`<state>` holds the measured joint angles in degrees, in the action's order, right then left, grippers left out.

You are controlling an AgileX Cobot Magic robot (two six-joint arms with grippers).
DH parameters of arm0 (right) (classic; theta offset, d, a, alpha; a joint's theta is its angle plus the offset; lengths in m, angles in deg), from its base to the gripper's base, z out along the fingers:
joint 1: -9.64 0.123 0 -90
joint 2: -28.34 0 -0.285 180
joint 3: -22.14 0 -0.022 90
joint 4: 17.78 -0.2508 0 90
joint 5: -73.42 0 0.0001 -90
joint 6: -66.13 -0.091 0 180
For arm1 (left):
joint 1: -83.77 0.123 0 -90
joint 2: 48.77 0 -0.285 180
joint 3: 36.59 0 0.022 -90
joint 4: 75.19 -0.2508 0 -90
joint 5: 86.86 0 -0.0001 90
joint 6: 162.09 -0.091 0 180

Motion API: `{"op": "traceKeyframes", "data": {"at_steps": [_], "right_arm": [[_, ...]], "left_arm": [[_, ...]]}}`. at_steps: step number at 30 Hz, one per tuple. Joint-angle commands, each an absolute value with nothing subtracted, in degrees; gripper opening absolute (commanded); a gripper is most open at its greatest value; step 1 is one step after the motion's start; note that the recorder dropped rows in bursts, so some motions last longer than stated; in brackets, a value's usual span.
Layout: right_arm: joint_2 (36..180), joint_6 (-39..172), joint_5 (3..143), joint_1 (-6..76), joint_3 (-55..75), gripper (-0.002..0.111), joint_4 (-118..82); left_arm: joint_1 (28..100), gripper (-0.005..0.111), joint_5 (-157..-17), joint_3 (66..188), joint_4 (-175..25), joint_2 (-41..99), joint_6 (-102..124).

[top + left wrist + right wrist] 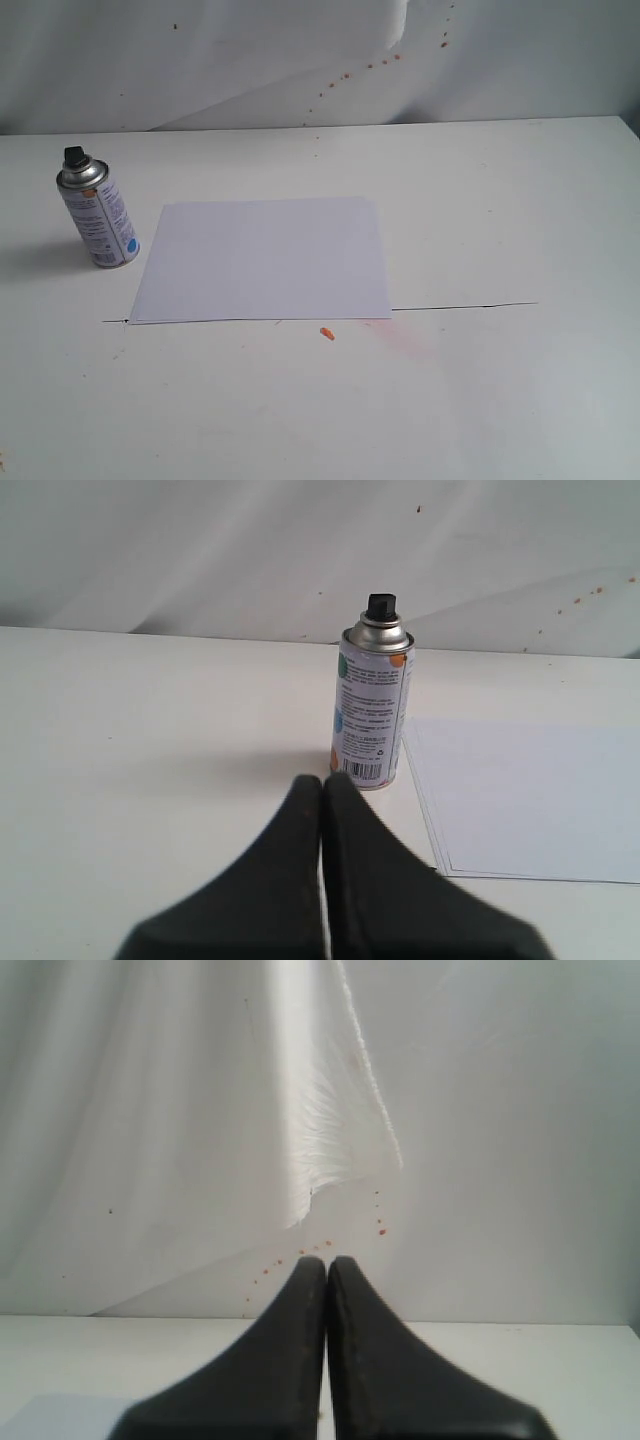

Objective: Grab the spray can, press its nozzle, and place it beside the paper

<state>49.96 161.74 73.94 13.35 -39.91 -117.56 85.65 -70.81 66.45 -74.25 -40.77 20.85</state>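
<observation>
Both end effectors are seen with jaws pressed together, holding nothing: the left end effector [321, 780] is aimed at the spray can [98, 210], which is left upright on the table [500, 200] just beside the paper [265, 258], nozzle [74, 155] unobstructed for pressing.

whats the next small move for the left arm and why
Probably open the left gripper. Its jaws are pressed together and aimed at the spray can, which stands upright and untouched on the table beside the paper. Shut jaws cannot go around the can, so they likely need to spread before any advance.
</observation>
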Motion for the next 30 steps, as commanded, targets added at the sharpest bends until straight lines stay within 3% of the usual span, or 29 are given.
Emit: {"op": "traceKeyframes", "data": {"at_steps": [1, 26, 30], "right_arm": [[49.7, 161.6, 73.4, 16.6, -40.0, 0.000, -117.7], [49.7, 161.5, 72.6, 17.9, -40.0, 0.000, -117.7], [49.7, 148.6, 76.4, 17.9, -40.0, 0.000, -97.8]], "left_arm": [[85.5, 0.000, -71.6, 66.2, -74.2, -41.0, 20.7], [85.5, 0.000, -71.6, 66.2, -74.2, -41.0, 20.7], [85.5, 0.000, -71.6, 66.2, -74.2, -41.0, 20.7]]}}
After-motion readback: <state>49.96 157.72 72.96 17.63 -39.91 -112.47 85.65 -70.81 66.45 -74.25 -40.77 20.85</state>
